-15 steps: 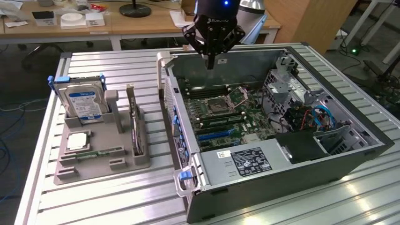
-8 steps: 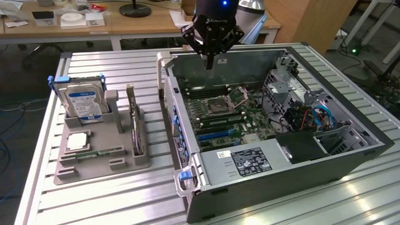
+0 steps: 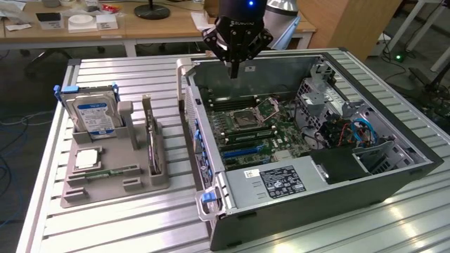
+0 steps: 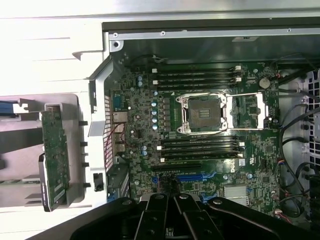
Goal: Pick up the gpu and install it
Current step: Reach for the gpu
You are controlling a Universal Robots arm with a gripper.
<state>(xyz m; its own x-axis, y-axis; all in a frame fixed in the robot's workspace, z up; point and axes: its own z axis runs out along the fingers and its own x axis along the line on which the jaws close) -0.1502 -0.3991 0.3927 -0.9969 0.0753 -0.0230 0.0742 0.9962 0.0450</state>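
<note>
I'm sitting with the gripper (image 3: 234, 71) clenched on nothing above the open case (image 3: 393, 176), while the gpu (image 3: 151, 138) stands on edge in the gray holder (image 3: 105, 183) alongside, probably so it's easy to pinch.

A table (image 3: 126, 221) of ribbed silver metal slats carries two things. Toward the exterior view's left, a grey moulded holder (image 3: 105, 184) rests flat on the slats. Just beside it, toward the exterior view's right, a dark computer case (image 3: 330, 203) lies on its side with its open face up. A narrow strip of slats shows between the two, and bare slats run around both.
</note>
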